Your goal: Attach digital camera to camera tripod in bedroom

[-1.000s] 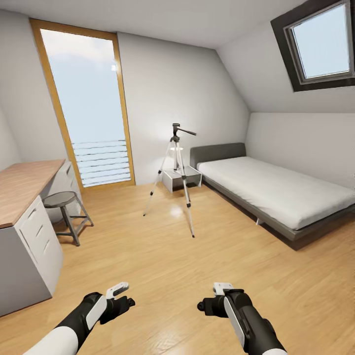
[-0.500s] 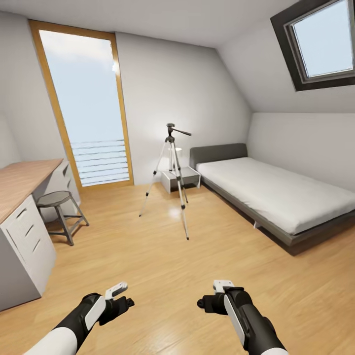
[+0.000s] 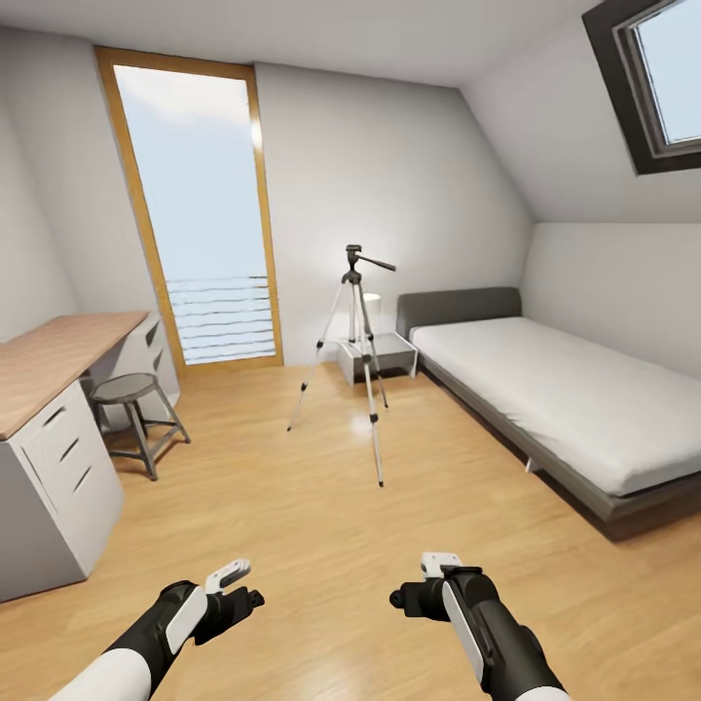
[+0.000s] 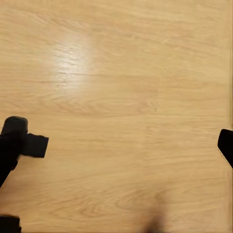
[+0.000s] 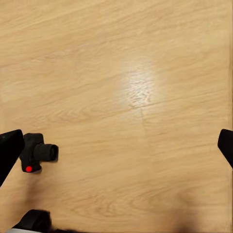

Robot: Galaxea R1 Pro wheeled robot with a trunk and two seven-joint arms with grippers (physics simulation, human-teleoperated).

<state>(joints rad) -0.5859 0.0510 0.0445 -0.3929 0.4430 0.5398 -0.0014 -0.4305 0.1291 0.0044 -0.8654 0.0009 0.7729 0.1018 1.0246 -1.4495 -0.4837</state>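
From the head camera I'm looking across the bedroom's light wood floor [image 3: 292, 506]. The camera tripod [image 3: 358, 355] stands upright near the middle of the room on its three spread legs, black head and pan handle on top, just in front of a small white nightstand [image 3: 380, 355]. The grey bed [image 3: 565, 409] with its white mattress runs along the right wall. On the left I have the wood-topped desk [image 3: 54, 360] with white drawers and a round stool [image 3: 131, 409] beside it, and behind them the tall wood-framed window [image 3: 200, 209].

Low in that view both arms reach forward. The left gripper [image 3: 234, 589] is held over bare floor. The right gripper [image 3: 428, 584] has a dark lump at its tip, which I take to be the digital camera [image 3: 409, 599], though it's too small here to be sure.

On the left wrist camera I see wood floor with the fingers at the frame's edges, spread wide with a dark, camera-like object by the left one.

On the right wrist camera the digital camera [image 5: 38, 153], red button showing, sits against one finger [image 5: 9, 150]; the other finger is far across the frame, so the claw is apart, not clamped on it.
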